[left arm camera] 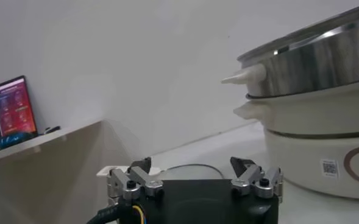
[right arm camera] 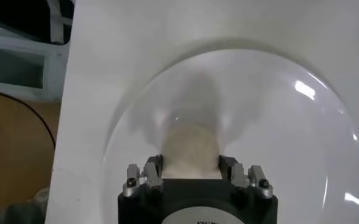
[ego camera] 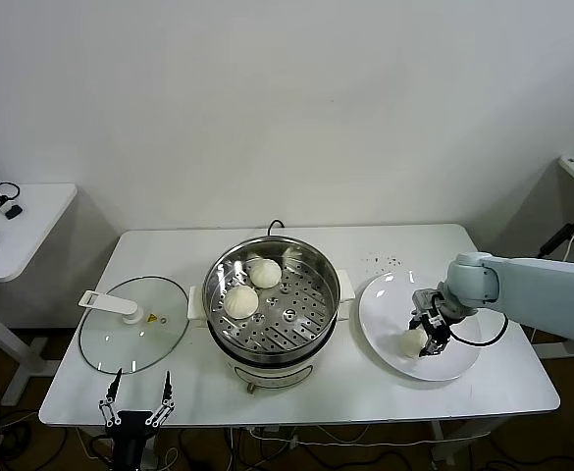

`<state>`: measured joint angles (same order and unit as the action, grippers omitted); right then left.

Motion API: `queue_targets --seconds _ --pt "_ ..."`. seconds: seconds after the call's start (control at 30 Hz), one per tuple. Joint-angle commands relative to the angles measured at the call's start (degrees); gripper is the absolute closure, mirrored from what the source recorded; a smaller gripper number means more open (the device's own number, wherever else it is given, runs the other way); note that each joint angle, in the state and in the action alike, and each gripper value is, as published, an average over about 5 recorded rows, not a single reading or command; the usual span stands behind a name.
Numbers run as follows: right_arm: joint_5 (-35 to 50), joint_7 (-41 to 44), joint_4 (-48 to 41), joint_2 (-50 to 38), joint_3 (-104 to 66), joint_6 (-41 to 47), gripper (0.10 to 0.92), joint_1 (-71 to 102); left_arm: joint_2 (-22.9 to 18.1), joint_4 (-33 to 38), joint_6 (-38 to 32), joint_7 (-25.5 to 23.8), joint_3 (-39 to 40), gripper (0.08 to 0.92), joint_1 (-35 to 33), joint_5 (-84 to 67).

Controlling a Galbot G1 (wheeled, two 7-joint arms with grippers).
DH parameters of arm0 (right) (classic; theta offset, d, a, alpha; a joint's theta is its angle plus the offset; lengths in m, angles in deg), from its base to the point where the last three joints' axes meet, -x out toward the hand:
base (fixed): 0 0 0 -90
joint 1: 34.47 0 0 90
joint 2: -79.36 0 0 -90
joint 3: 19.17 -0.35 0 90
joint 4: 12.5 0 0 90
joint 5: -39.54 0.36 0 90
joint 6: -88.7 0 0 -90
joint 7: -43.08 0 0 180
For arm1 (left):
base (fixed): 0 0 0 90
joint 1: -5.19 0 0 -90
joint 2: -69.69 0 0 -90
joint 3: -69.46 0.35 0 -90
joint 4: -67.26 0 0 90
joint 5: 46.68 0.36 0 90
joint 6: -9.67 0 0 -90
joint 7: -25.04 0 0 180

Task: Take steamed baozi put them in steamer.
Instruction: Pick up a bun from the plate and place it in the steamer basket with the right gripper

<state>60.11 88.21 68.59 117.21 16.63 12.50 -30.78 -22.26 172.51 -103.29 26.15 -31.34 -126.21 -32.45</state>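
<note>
The steel steamer (ego camera: 272, 294) stands mid-table with two white baozi (ego camera: 240, 301) (ego camera: 265, 273) on its perforated tray. A third pale shape at the far inner wall is unclear. One more baozi (ego camera: 412, 341) lies on the white plate (ego camera: 390, 294) at the right. My right gripper (ego camera: 432, 329) is down over it, with a finger pressed on each side, and the wrist view shows the bun (right arm camera: 190, 149) filling the gap of the gripper (right arm camera: 190, 169). My left gripper (ego camera: 137, 394) is parked, open and empty, at the table's front-left edge (left arm camera: 191, 170).
A round glass lid (ego camera: 134, 324) with a white handle lies left of the steamer. The steamer's side and white handle (left arm camera: 246, 76) rise close to the left gripper. A small side table (ego camera: 12, 226) stands far left. A cable hangs at the right.
</note>
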Motion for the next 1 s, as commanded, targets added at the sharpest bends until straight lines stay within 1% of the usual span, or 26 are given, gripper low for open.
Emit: queue_targets --seconds 0.03,0.13,0.23,0.5,0.6,0.77,1.0 --pt "0.0 0.6 1.9 -0.1 2.8 -0.7 0.414 -5.1 -0.1 0.0 0.0 0.0 0.0 0.177 0.0 0.1" --pt "0.3 1.8 4.0 0.0 6.5 -2.9 0.414 -11.6 -0.1 0.0 0.0 0.0 0.2 0.177 0.0 0.2" --pt "1.0 3.2 5.9 1.3 10.9 -7.2 0.413 -19.4 0.0 -0.1 0.0 0.0 0.2 0.177 0.0 0.3" --pt "1.2 5.4 6.5 8.5 14.8 -26.4 0.406 -34.3 0.1 -0.4 -0.1 0.0 0.4 0.177 0.3 0.3" --pt "-1.1 5.8 7.2 11.7 14.0 -33.1 0.406 -37.7 0.1 -0.5 0.0 0.0 0.6 0.177 0.5 0.3" --pt "-8.4 5.7 9.5 17.6 10.1 -43.3 0.403 -40.6 0.1 -0.8 0.1 0.0 0.8 0.177 0.9 0.5" --pt "-9.8 3.2 12.8 26.1 5.7 -44.9 0.397 -39.1 0.1 -0.7 0.0 0.1 1.0 0.177 0.6 0.6"
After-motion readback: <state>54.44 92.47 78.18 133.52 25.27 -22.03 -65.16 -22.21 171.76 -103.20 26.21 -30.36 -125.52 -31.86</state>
